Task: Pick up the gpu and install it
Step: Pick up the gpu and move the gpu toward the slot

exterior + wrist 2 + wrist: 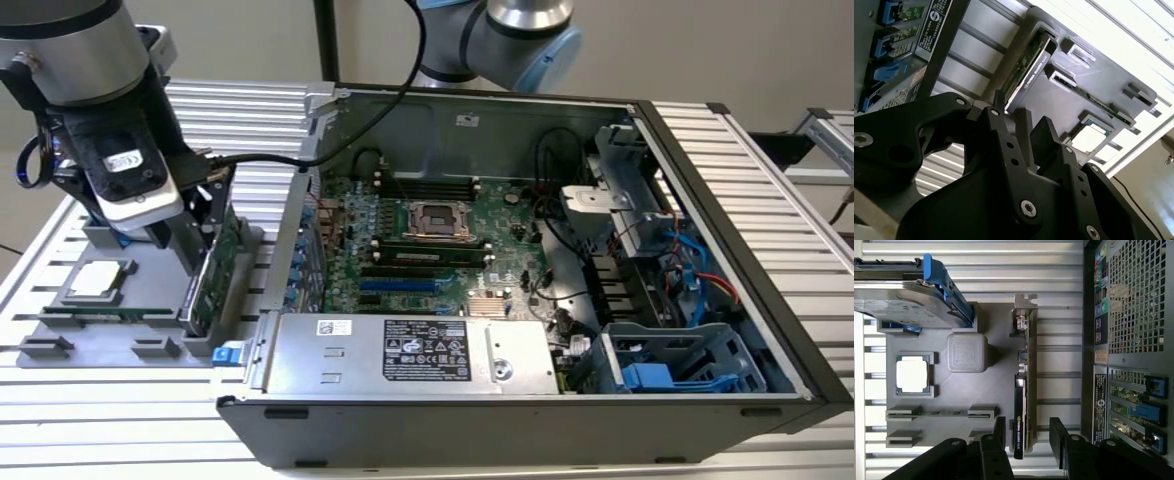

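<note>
In the exterior view, the power supply (400, 350) is seen nearest, lying along the near wall of the open computer case (534, 430). Just beyond it, on the exterior view's left and outside the case, a grey holder tray (999, 340) is set on the slatted table. The gpu (1023, 385) is stood on its long edge in a slot of this tray, not yet lifted and not yet installed. On the same tray, a processor chip (913, 375) and a hard drive with blue rails (909, 295) are held, well apart from the card.

The gripper (1028, 437) is positioned directly above the card. In the first wrist view its fingers are spread open, one on each side of the card's thin edge, with a gap visible on both sides; nothing is gripped. The card's long axis is seen to run straight through the gap between the fingers, which cross its thickness near the end opposite the silver bracket. The card lies closer to one finger than to the other.

Farther off, inside the case, the motherboard (507, 200) is exposed.
</note>
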`<action>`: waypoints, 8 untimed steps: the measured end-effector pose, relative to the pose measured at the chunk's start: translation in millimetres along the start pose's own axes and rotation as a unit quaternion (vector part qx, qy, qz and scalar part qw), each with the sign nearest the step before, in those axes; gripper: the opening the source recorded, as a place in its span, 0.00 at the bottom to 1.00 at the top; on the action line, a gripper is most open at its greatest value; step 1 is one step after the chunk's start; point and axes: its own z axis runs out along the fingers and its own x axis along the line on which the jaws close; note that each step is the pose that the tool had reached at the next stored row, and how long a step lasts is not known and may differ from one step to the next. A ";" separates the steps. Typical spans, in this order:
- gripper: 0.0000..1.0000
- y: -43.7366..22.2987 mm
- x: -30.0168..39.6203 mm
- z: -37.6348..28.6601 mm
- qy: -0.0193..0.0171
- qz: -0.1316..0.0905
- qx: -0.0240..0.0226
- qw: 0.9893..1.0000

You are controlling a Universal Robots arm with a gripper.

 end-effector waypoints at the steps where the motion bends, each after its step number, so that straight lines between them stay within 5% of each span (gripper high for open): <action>1: 1.00 0.0 0.0 0.8 0.000 0.000 0.000 1.000; 8: 1.00 -0.1 0.1 8.5 0.000 0.000 0.000 1.000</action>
